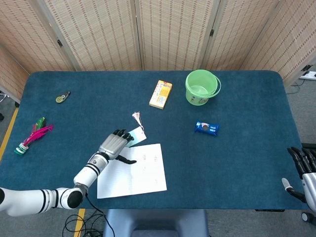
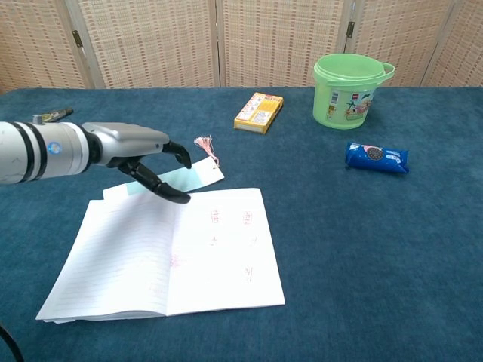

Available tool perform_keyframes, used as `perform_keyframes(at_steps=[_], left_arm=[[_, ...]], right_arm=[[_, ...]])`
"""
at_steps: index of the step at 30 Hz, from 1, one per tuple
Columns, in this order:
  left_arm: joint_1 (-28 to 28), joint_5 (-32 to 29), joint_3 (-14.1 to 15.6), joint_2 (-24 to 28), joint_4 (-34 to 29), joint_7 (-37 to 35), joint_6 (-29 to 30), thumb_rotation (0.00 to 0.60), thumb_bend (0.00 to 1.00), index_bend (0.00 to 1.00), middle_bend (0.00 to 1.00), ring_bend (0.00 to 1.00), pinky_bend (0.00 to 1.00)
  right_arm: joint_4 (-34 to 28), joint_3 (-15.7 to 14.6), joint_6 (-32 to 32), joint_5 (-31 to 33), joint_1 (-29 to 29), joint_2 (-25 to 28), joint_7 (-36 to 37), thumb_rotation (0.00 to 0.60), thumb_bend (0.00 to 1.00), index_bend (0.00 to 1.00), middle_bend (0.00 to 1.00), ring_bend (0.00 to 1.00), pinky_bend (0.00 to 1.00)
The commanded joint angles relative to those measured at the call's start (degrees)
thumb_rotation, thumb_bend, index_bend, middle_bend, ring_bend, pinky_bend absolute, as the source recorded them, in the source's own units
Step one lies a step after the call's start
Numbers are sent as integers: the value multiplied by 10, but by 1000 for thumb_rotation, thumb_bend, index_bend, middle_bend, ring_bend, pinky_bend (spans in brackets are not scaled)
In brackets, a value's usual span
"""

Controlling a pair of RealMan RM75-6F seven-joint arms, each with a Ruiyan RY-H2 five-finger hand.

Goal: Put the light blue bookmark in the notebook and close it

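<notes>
The light blue bookmark (image 1: 136,136) (image 2: 193,176) lies flat just beyond the top edge of the open notebook (image 1: 140,173) (image 2: 196,264), its pink tassel (image 2: 204,144) pointing away from me. Part of the bookmark is hidden behind my left hand (image 1: 114,146) (image 2: 139,153). That hand hovers over the bookmark's near end and the notebook's top edge, fingers spread and thumb out over the page, with nothing held. My right hand (image 1: 304,174) hangs off the table's right front corner with its fingers apart and holds nothing.
A green bucket (image 1: 201,87) (image 2: 349,90) and a yellow box (image 1: 161,94) (image 2: 259,111) stand at the back. A blue cookie pack (image 1: 206,128) (image 2: 376,157) lies to the right. A pink feather toy (image 1: 32,135) and a small tape-like item (image 1: 62,97) lie far left.
</notes>
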Motion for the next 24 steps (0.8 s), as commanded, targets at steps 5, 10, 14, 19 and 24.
perform_keyframes(at_steps=[5,10,14,19,24], left_arm=[[3,10,22,-12,12,1,-3,217,67,206,170,51,125],[-3,-3,35,-20,26,16,-6,216,67,207,170,51,125],[-11,-19,44,-19,31,33,-10,217,67,215,172,51,124],[-20,-37,56,-19,40,61,-1,218,67,226,179,51,125],[-28,-58,59,-20,51,79,8,217,67,223,179,51,124]], right_arm=[[1,0,2,0,-1,1,1,600,256,65,106,51,75],[0,0,2,1,-2,0,0,600,256,65,106,51,75],[0,0,2,1,-3,0,-1,600,256,65,106,51,75],[-2,0,1,1,-2,1,-3,600,256,65,106,51,74],[-2,0,1,3,-3,1,-3,600,256,65,106,51,75]])
